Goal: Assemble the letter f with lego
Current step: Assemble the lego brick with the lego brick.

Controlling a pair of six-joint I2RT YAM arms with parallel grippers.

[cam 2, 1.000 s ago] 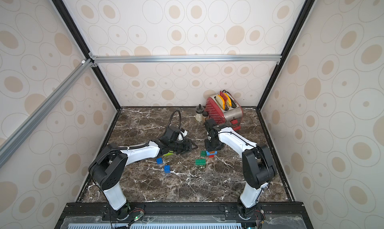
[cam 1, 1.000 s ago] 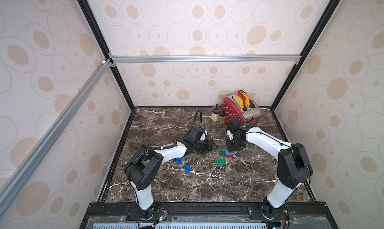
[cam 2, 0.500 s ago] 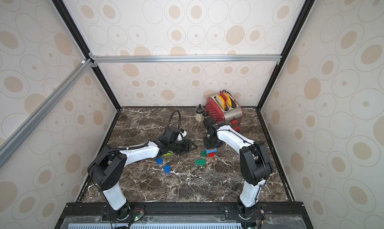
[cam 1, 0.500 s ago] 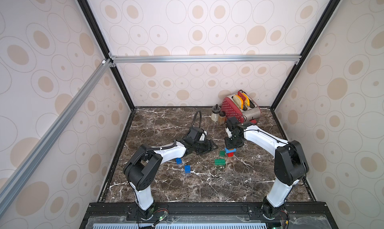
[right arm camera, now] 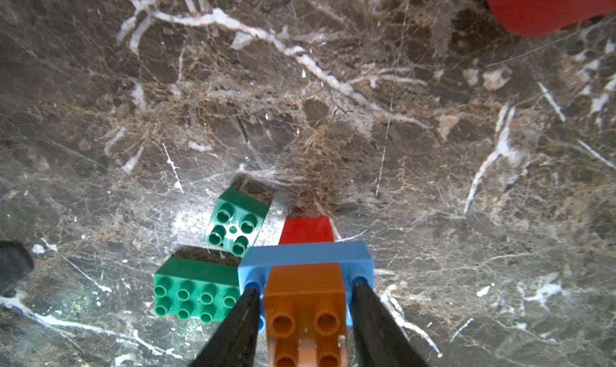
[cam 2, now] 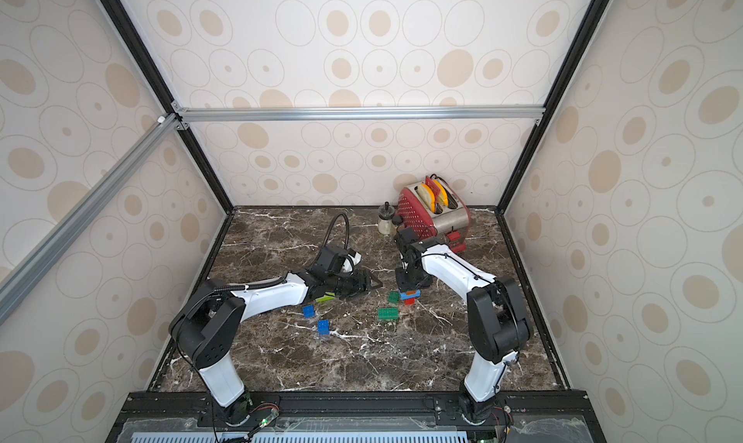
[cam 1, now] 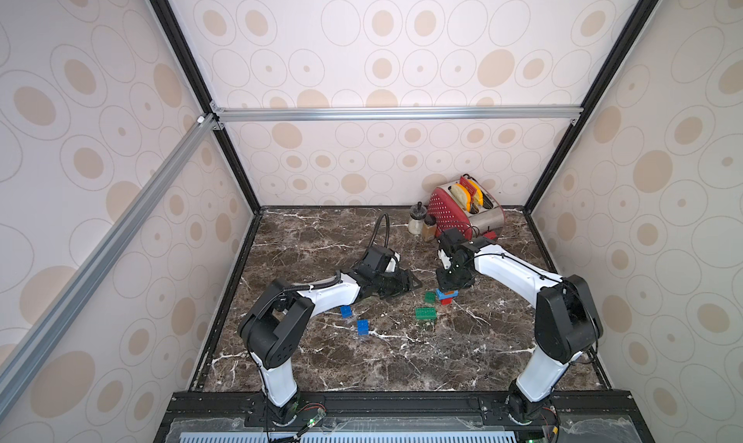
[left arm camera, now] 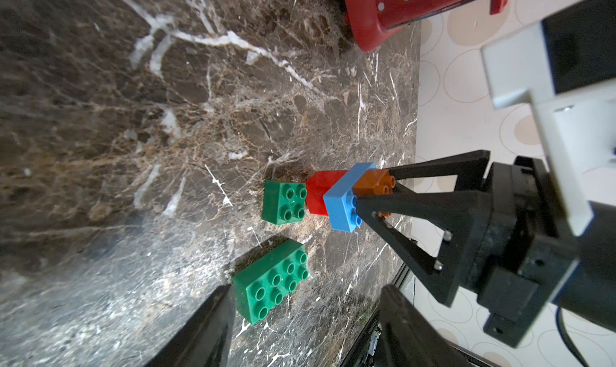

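A lego stack stands on the marble: a red brick (right arm camera: 306, 230) at the bottom, a light blue oblong (right arm camera: 305, 253) across it, an orange brick (right arm camera: 305, 292) on top. My right gripper (right arm camera: 305, 288) points down over the stack (cam 1: 446, 294) and is open, its fingers straddling the orange brick with a thin gap on each side. A dark green square brick (left arm camera: 284, 202) and a dark green oblong (left arm camera: 271, 282) lie beside the stack. My left gripper (left arm camera: 306, 328) lies low, open and empty, one finger close to the oblong. Two blue bricks (cam 1: 345, 311) (cam 1: 363, 327) and a lime green one (cam 2: 323, 298) lie by my left arm.
A red and silver toaster (cam 1: 462, 207) with toast in it stands at the back right, with two small shakers (cam 1: 416, 219) (cam 1: 429, 227) beside it. Patterned walls close in the table on three sides.
My right gripper's jaws have parted slightly and come off the orange brick. My left gripper has opened wider. The bricks have not moved.
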